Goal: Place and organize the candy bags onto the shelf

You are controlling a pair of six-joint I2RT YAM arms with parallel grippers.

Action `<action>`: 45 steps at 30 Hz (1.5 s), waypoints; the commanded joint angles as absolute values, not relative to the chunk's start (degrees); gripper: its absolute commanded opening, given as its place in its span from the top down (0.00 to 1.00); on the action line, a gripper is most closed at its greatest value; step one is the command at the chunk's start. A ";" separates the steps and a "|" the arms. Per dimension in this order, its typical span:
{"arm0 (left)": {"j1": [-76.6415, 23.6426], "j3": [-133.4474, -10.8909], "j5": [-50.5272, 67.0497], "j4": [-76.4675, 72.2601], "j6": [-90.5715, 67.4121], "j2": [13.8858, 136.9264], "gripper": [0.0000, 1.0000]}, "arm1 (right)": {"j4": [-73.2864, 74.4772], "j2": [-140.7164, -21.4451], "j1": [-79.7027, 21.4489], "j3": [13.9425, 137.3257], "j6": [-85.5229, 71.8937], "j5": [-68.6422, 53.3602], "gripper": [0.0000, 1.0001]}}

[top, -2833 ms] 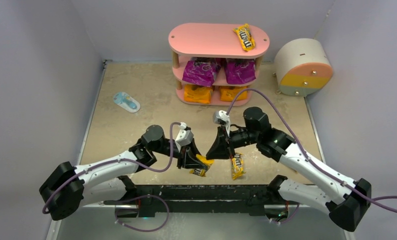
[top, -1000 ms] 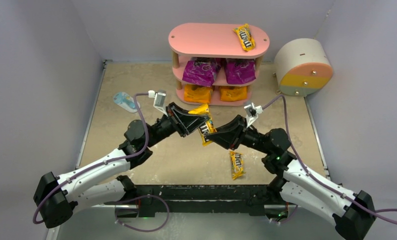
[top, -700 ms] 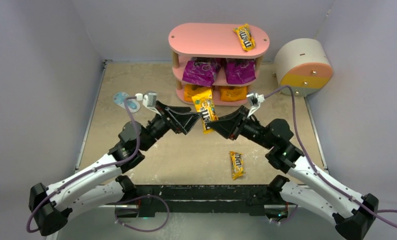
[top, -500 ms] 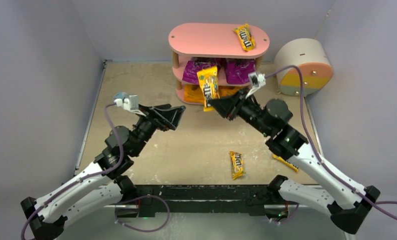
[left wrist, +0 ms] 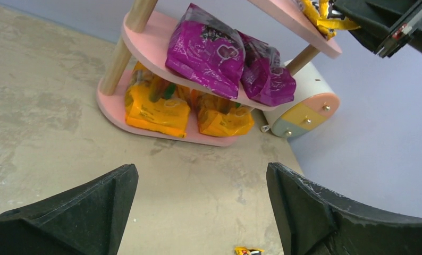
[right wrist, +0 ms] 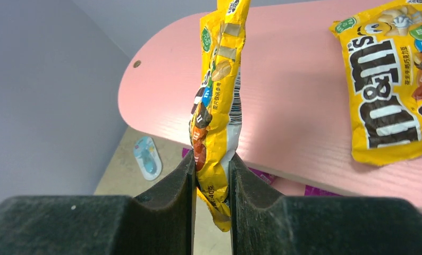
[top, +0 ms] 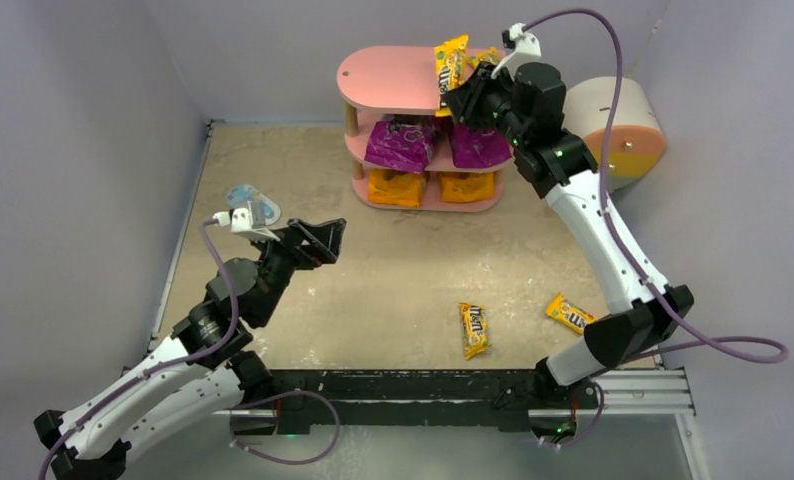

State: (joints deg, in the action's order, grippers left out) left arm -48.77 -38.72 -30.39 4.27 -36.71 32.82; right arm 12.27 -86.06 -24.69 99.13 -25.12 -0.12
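The yellow M&M's packet (right wrist: 219,106) that both hands shared a second ago at mid-frame is now with the right hand (right wrist: 211,180) alone. That hand pinches it by one end between pads pressed close and holds it on edge over the top board of the shelf (top: 388,80), at the upper middle of the overhead view. Whether it touches the board I cannot tell. The left hand (top: 318,238) has let go: its fingers are spread wide with nothing between them, and it has drawn back to the left middle of the frame, above the desk (top: 393,270).

The handover looks finished, and the packet is at its drop-off. It probably wants laying flat beside the second yellow packet (right wrist: 389,95) already on that board. The magenta bags (top: 403,145) and orange bags (top: 395,187) fill the lower boards. Two more yellow packets (top: 474,329) lie on the desk, lower right of centre, not yet shelved.
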 commanded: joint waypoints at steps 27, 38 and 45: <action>-48.66 -37.70 -31.25 7.13 -35.60 32.78 0.00 | 22.27 -99.23 -18.92 119.00 -22.15 -5.25 0.59; -48.62 -37.71 -30.68 6.78 -35.69 33.12 0.00 | 23.31 -96.59 -18.82 119.02 -20.34 -0.78 0.43; -48.61 -37.71 -30.05 6.45 -35.70 33.66 0.00 | 20.98 -91.51 -18.83 113.79 -18.62 -2.00 0.32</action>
State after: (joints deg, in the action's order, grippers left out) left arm -48.77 -37.69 -30.68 7.92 -36.38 33.10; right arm 23.44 -96.95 -19.05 115.79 -20.93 -2.02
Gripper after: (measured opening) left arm 0.996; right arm 0.653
